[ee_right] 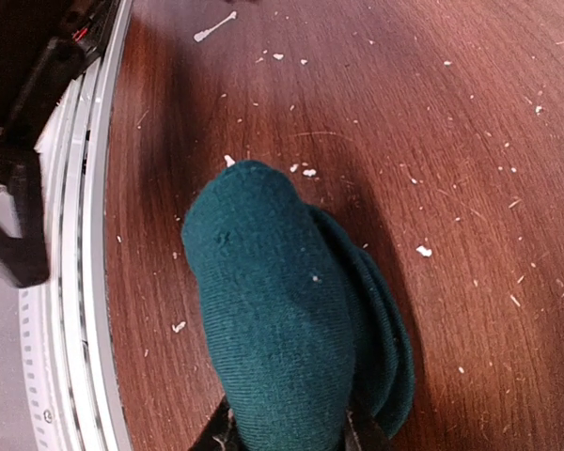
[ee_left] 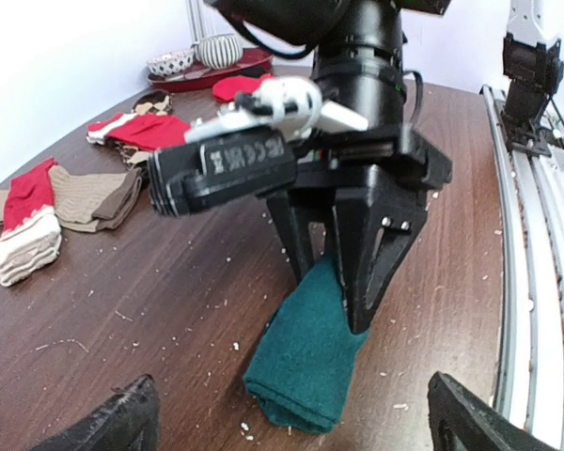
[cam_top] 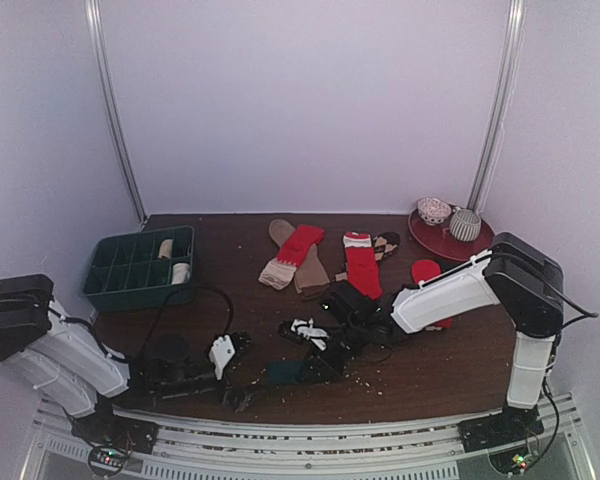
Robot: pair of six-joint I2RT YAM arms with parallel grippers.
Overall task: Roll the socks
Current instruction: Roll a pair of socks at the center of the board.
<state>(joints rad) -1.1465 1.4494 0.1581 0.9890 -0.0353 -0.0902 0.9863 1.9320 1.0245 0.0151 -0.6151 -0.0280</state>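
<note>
Left gripper (ee_left: 291,387): fingers standing spread wide, either side of teal sock (ee_right: 273,319), apart from it.
Table (cam_top: 430,375): brown wood, pale crumbs (ee_right: 423,250) lying across it.
Green tray (cam_top: 140,296): sitting at ten o'clock, two rolled pale socks (cam_top: 166,248) resting in its compartments.
Right gripper (ee_left: 331,303): pinching teal sock, which is lying bundled at six o'clock near the front edge.
Red and brown socks (cam_top: 302,243): lying flat at twelve o'clock.

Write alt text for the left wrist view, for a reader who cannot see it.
The right gripper, black, pinches one end of a dark teal sock folded on the wooden table. The left gripper stands open at the bottom edge; red and brown socks lie farther back, left.
</note>
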